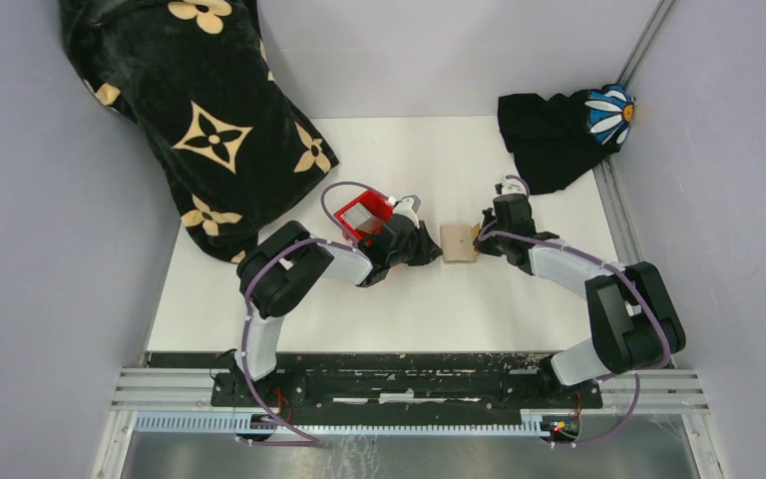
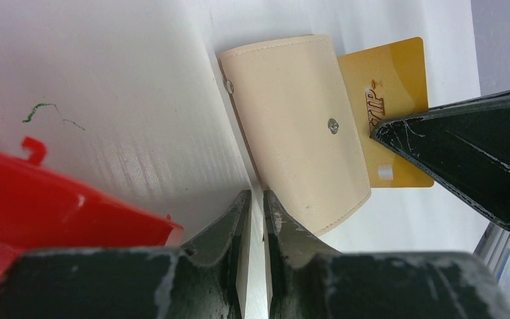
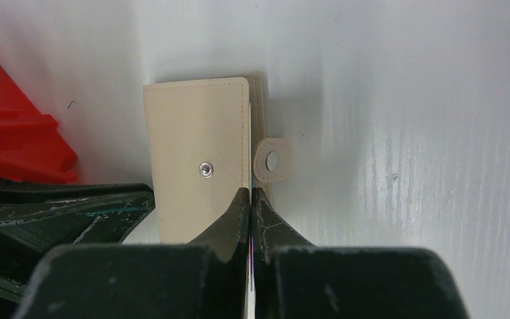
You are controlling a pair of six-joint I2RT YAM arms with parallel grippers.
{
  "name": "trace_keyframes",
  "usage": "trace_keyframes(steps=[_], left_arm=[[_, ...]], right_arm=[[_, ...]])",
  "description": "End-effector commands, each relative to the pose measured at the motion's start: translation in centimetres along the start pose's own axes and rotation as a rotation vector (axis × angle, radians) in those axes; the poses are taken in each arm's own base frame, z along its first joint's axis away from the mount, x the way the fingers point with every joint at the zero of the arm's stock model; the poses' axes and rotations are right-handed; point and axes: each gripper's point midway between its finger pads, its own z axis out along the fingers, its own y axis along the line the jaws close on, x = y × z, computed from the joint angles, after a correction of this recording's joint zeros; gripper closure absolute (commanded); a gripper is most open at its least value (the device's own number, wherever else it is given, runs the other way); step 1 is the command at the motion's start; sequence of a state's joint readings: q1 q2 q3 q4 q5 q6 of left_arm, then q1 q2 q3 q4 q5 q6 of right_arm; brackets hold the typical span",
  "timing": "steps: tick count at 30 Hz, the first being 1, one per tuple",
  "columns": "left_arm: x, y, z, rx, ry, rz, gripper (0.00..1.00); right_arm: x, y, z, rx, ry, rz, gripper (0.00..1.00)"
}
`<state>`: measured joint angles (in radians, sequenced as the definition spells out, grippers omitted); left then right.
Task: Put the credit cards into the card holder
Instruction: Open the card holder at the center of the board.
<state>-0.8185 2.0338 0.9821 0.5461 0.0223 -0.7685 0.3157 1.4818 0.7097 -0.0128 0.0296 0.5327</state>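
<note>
The tan card holder [image 1: 457,242] lies on the white table between both grippers, its top flap raised. In the left wrist view a gold credit card [image 2: 392,86] marked VIP sticks out from under the card holder [image 2: 292,119], with the right gripper's tip pinching it. My right gripper [image 3: 250,193] is shut on that card's thin edge, just before the card holder [image 3: 196,139] and its snap tab [image 3: 271,159]. My left gripper [image 2: 257,196] is closed to a narrow gap on the holder's near edge. From above, the left gripper [image 1: 431,246] and the right gripper [image 1: 479,237] flank the holder.
A red plastic bin [image 1: 362,215] sits just behind the left gripper, close beside it [image 2: 53,193]. A black cloth with cream flowers [image 1: 190,110] covers the back left. Another black cloth with a daisy [image 1: 559,135] lies at the back right. Grey walls enclose the table.
</note>
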Motion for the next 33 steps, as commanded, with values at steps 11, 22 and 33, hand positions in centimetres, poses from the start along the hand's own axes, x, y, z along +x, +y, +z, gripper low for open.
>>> trace_keyframes(steps=[11,22,33], left_arm=[[4.6,4.7,-0.1,-0.147,0.127,0.050,0.80],[4.8,4.8,-0.2,-0.148,0.131,0.046,0.80],[5.1,5.1,-0.3,-0.153,0.136,0.048,0.80]], right_arm=[[-2.3,0.6,-1.1,-0.009,-0.062,-0.025,0.99],[-1.9,1.1,-0.6,-0.042,-0.057,0.000,0.99],[-1.9,1.5,0.0,-0.076,-0.060,0.050,0.99]])
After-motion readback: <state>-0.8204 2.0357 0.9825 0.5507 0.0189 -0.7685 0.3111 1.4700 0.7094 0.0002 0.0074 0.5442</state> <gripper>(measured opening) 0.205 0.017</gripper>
